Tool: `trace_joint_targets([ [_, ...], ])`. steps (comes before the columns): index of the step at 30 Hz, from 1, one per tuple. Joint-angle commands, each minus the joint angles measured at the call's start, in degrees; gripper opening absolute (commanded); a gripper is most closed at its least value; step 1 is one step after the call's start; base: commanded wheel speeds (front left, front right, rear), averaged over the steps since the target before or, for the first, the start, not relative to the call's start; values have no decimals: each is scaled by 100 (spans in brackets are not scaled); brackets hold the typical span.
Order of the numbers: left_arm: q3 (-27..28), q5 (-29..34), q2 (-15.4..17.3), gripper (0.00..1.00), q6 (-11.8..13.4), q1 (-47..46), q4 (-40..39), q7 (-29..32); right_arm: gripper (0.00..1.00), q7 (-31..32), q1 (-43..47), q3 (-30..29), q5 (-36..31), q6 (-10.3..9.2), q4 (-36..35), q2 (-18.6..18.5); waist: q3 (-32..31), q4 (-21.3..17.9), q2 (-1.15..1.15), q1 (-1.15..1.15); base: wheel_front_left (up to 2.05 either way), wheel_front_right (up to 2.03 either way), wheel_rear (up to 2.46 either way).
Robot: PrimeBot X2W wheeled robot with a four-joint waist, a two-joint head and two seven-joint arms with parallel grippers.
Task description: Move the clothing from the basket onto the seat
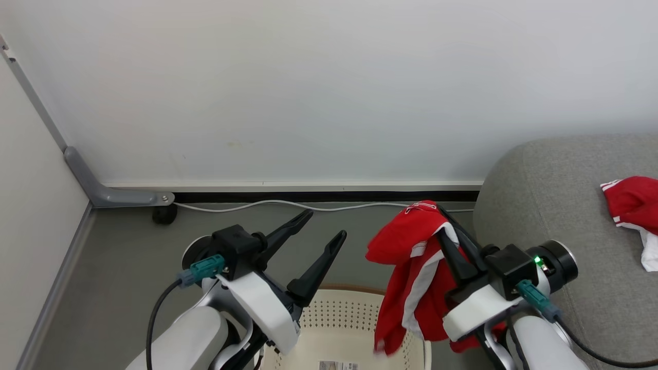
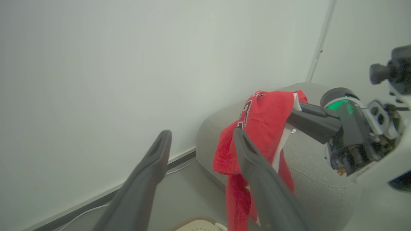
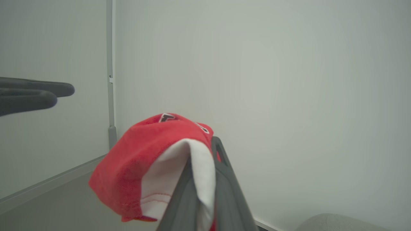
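- The red jersey (image 1: 411, 241) bears a black number edged in white. In the left wrist view it looks like 23, with the first digit partly lost in a fold.
- White-outlined lettering near the jersey's top fold is too crumpled to read.
- A small printed sticker (image 1: 337, 365) lies on the bottom of the basket (image 1: 354, 308); its print is too small to make out.
- The right gripper (image 1: 441, 218) is clenched on the jersey, with the white trim pinched between its two fingers. The fingers point up and toward the robot's left, and the forearm rises from the lower right of the head view.
- The jersey hangs in the air from that grip. It drapes down in front of the basket's right side, just beside the sofa (image 1: 555, 205).
- The left gripper (image 1: 325, 226) is spread wide and grasps nothing. Its fingers slant up and to the right above the basket's left part, apart from the jersey.
- Another red garment (image 1: 632, 203) with white trim lies on the sofa near the right edge of the head view.
- A white cable (image 1: 308, 206) runs along the floor at the foot of the wall.
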Motion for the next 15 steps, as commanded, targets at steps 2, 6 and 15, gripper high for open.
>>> trace_joint_targets([
  [2,143,65,180,100,-31,-83,-209,-105,0,-35,-41,-40,118,16,-222,55,-9,-108,0,0,0,0,0],
  [6,-9,96,266,100,-52,114,-290,-209,0,-35,-2,-166,233,16,-263,55,-13,-342,0,0,0,0,0],
  [15,-271,130,303,100,-70,408,-486,-372,0,-35,61,-361,397,16,-425,55,-55,-1058,0,0,0,0,0],
])
